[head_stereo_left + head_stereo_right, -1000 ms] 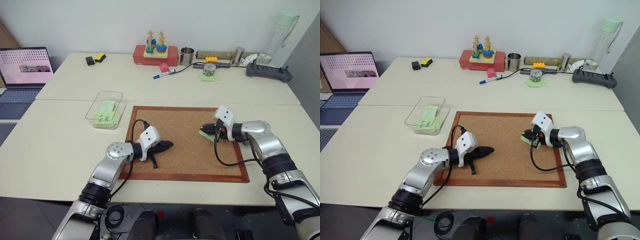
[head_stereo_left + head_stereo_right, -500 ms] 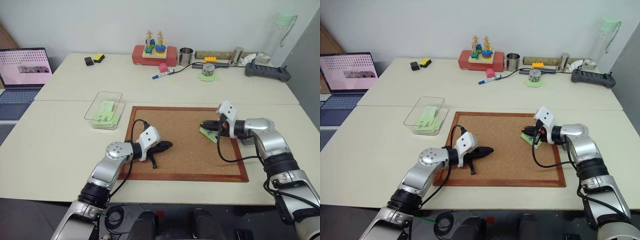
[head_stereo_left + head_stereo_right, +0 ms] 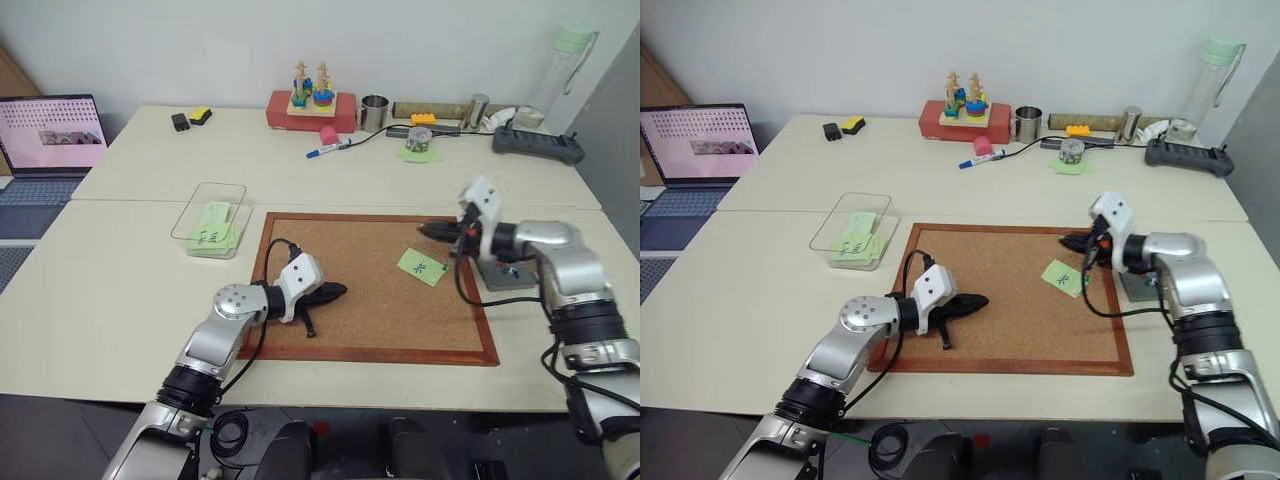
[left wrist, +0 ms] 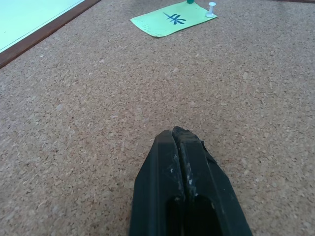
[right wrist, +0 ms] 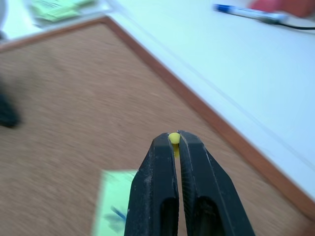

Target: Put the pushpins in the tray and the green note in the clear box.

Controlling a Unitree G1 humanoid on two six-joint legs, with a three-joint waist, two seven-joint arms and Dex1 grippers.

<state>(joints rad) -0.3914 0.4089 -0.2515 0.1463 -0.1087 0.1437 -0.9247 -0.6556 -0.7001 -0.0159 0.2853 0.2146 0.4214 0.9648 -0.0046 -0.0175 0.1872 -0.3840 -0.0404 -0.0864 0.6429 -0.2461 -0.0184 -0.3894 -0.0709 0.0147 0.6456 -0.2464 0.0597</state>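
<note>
Light-green note point(image 3: 422, 266), yellow pushpin point(image 5: 173, 138)

The corkboard point(image 3: 370, 290) is lying at the near middle of the table point(image 3: 120, 300). The note with one character point(image 3: 422, 266) is resting on the board's right part, with two pushpins stuck in it. The left gripper point(image 3: 336, 291) is resting on the board's left part, well apart from the note. The right gripper point(image 3: 428, 229) is being held above the board's far right corner, clamped on another pushpin point(image 5: 173, 138). The tray point(image 3: 506, 274) is sitting just right of the board. The clear box point(image 3: 208, 219) is lying left of the board's far corner, with other notes point(image 3: 212, 234) inside it. A laptop point(image 3: 52, 135) is standing at the far left.
</note>
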